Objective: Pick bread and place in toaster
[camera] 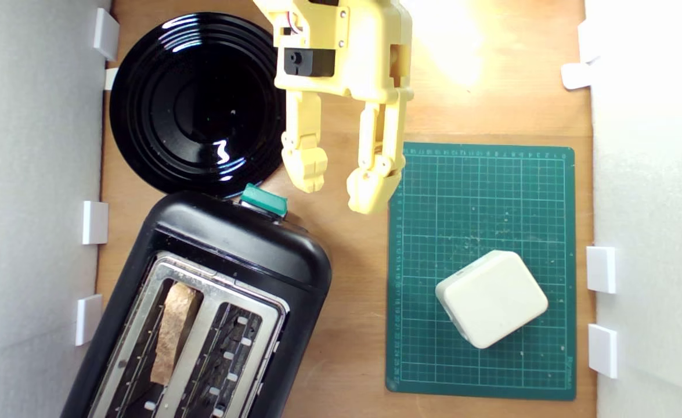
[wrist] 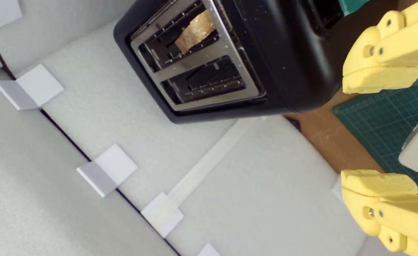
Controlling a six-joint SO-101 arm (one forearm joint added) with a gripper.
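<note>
The bread [camera: 173,331] stands in the toaster's slot nearer the exterior view's left, its brown crust edge showing above the silver top plate; the wrist view shows the bread [wrist: 195,30] in the same slot. The black toaster [camera: 242,255] lies slantwise at the lower left of the exterior view, its teal lever [camera: 264,200] pointing toward the arm. The toaster [wrist: 283,64] fills the upper part of the wrist view. My yellow gripper [camera: 339,183] hangs open and empty just beyond the lever end, its fingertips [wrist: 379,80] spread apart around the gripper [wrist: 377,128] midpoint.
A glossy black round plate [camera: 161,139] sits behind the toaster. A green cutting mat [camera: 526,191] at the exterior view's right carries a white rounded block [camera: 491,298]. White foam walls [camera: 33,203] with small white clips [camera: 95,222] bound the wooden table [camera: 355,302] on both sides.
</note>
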